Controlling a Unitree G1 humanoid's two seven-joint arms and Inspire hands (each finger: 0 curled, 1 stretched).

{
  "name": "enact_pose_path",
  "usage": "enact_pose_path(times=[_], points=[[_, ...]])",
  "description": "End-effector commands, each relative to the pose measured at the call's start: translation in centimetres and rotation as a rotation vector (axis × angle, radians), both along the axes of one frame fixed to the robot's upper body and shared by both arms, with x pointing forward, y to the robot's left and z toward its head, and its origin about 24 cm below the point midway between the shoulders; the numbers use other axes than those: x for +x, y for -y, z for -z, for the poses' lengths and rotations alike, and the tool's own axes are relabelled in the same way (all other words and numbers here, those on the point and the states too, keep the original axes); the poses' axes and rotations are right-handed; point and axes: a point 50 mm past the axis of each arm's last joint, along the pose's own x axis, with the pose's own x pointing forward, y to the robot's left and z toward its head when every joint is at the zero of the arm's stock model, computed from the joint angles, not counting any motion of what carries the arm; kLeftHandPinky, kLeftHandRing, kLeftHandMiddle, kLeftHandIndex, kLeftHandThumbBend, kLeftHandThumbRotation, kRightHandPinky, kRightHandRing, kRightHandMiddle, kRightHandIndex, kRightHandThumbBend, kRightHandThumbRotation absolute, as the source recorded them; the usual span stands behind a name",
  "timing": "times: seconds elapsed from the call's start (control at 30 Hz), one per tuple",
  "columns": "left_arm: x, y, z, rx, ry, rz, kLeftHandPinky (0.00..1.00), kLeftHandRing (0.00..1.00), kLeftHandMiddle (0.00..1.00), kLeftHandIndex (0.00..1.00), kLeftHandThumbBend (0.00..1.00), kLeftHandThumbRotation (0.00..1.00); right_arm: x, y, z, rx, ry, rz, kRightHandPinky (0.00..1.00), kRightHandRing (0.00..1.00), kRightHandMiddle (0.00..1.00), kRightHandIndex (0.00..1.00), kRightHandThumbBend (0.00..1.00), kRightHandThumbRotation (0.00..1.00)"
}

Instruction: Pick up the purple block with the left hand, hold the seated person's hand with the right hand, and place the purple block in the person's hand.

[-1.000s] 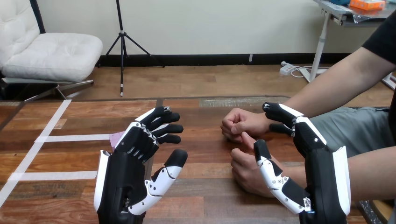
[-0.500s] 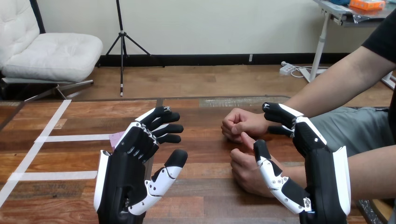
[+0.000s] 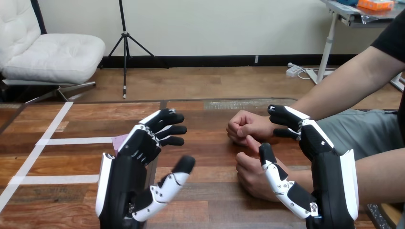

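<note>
The purple block lies on the wooden table, mostly hidden behind my left hand. That hand hovers over it, open, with its fingers loosely spread and its thumb out to the right. The person's two hands rest on the table as loose fists, one farther away and one nearer. My right hand is open beside them: its fingers reach along the far hand's wrist and its thumb is in front of the near hand. Neither fingers nor thumb curl round either one.
White tape strips run across the table's left part. The person's forearms come in from the right side.
My left hand's thumb has dropped slightly and stretched out to the right. The right hand, the person's hands and the block have stayed put.
</note>
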Motion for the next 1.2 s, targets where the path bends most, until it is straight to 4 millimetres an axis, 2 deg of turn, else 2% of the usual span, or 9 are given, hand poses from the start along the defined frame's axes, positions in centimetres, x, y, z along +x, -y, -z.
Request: enact_pose_path(times=[0.0,0.3,0.53,0.9,1.17], points=[[0.8,-1.2,-1.7,0.131,0.138,-0.074,0.68,0.76,0.79,0.80,0.62,0.35,0.7,-0.2,-0.9,0.017,0.060,0.004,0.68,0.76,0.77,0.74,0.33,0.16],[1.4,-3.5,-3.2,0.389,0.191,-0.174,0.79,0.84,0.86,0.84,0.70,0.36,0.7,-0.1,-0.8,0.017,0.063,0.003,0.68,0.76,0.77,0.74,0.33,0.16],[1.7,-4.9,-4.5,0.505,0.201,-0.246,0.86,0.88,0.90,0.88,0.74,0.38,0.7,-0.1,-0.8,0.012,0.061,0.008,0.68,0.76,0.77,0.74,0.33,0.16],[2.1,-6.4,-6.3,0.664,0.220,-0.357,0.86,0.91,0.93,0.89,0.75,0.35,0.7,-0.2,-0.8,0.024,0.059,0.002,0.67,0.75,0.77,0.73,0.33,0.16],[2.6,-7.0,-6.7,0.752,0.212,-0.426,0.87,0.93,0.94,0.90,0.73,0.35,0.7,-0.2,-0.7,0.025,0.057,-0.004,0.67,0.75,0.77,0.73,0.33,0.15]])
